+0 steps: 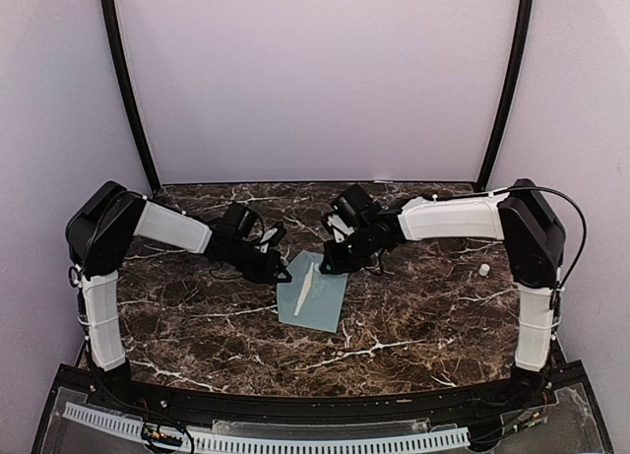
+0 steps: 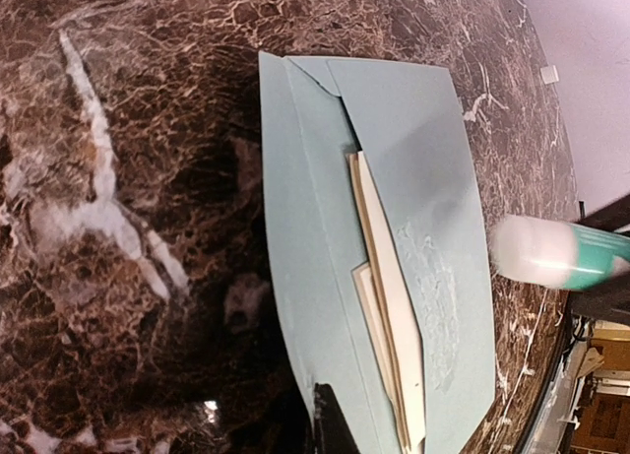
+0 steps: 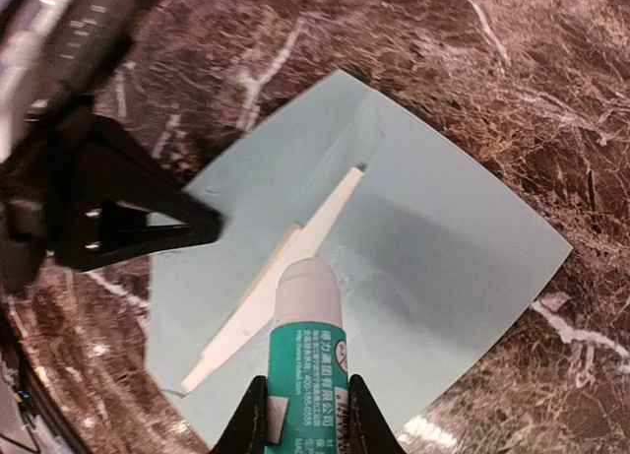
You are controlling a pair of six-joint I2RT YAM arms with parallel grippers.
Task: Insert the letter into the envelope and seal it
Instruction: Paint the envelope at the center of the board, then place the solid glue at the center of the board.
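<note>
Dark brown marble-look table w/ white veins, boxed in by pale lilac walls at back and both sides; two black poles rise from the rear corners. A small white object sits alone well to the right, nr the R arm's elbow.

Center of table, between the two wrists: the envelope, pale teal, lying flat and unsealed. Its long axis runs approx near-to-far, the far end leaning slightly right in the top view. The letter, cream sheets, pokes out along the opening, parallel to that axis. The wide teal panel on the R arm's side carries a shiny glue smear, seen in the L wrist view.

L gripper: fingers pressed together, tip resting on the envelope's left edge. R gripper: pinching a green-labelled glue stick, its white tip just above the letter and envelope.
</note>
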